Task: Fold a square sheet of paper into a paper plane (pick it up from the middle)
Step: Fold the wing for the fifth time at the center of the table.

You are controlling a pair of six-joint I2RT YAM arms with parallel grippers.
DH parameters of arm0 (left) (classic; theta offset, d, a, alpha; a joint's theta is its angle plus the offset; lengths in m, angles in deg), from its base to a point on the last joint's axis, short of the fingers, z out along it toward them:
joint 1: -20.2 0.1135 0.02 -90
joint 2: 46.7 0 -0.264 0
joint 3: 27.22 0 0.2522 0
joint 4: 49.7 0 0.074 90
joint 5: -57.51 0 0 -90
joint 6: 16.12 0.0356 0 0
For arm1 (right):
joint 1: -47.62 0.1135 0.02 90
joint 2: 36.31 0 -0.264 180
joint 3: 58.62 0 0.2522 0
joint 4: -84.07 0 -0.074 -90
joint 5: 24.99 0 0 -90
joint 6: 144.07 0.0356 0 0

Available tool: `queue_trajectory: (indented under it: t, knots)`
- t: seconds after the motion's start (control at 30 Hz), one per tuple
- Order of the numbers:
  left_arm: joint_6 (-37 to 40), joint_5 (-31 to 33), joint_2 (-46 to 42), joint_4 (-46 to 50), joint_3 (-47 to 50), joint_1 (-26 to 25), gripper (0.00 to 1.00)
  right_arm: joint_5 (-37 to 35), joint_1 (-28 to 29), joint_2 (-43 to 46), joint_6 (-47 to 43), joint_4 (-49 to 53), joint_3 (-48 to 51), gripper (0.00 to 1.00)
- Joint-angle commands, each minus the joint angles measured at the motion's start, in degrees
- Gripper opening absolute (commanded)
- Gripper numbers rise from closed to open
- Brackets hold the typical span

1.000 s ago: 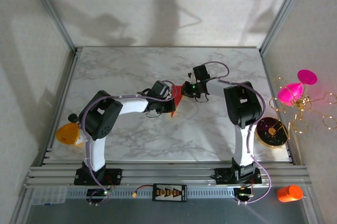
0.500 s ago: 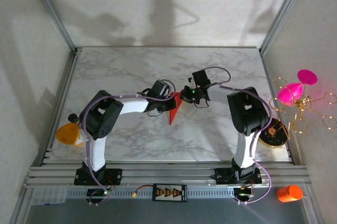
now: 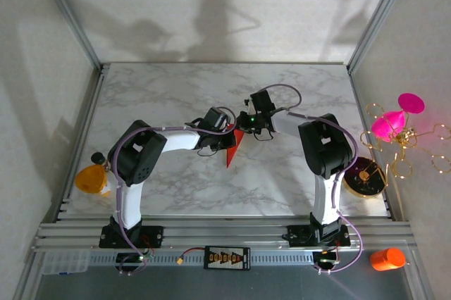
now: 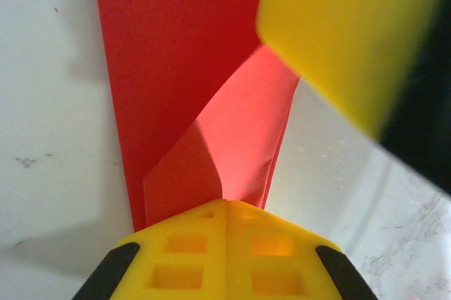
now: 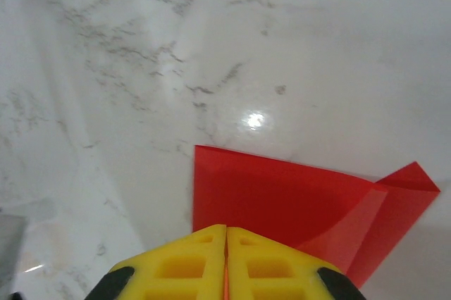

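The left jaws, but not the right jaws, are clamped on the folded red paper sheet [image 4: 176, 67] over the marble table [image 5: 141, 67].

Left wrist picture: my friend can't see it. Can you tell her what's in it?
The left gripper, yellow and shut, pinches a folded red paper that stretches away from it over a white marble table. A big blurry yellow finger looms at the top right, over the paper's edge.
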State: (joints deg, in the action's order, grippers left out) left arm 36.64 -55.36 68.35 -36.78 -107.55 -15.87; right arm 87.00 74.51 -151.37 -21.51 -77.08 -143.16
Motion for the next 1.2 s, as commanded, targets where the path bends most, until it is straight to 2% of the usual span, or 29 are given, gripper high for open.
queue_trajectory:
  t: [0.0, 0.43, 0.87, 1.03, 1.17]
  knots:
    - [1.5, 0.9, 1.9, 4.3, -0.4, -0.3, 0.00, -1.9, 0.1, -1.4, -1.0, 1.7, -0.7, 0.09]
    - [2.3, 0.4, 1.5, 5.3, 0.6, -0.3, 0.00, -2.6, -2.0, -3.5, -2.7, -1.7, 0.0, 0.10]
    - [1.7, 0.7, 1.0, 5.0, 3.0, -0.3, 0.00, -8.5, -7.2, -4.3, -0.7, -2.1, 0.2, 0.10]
    - [1.7, 0.7, 0.7, 4.9, 3.0, -0.3, 0.00, -7.4, -9.8, -4.4, -1.1, -4.0, -0.6, 0.10]
    - [2.0, 0.7, 0.9, 5.4, 2.0, -0.3, 0.00, -2.8, -10.0, 0.0, -3.2, -7.2, 1.5, 0.10]
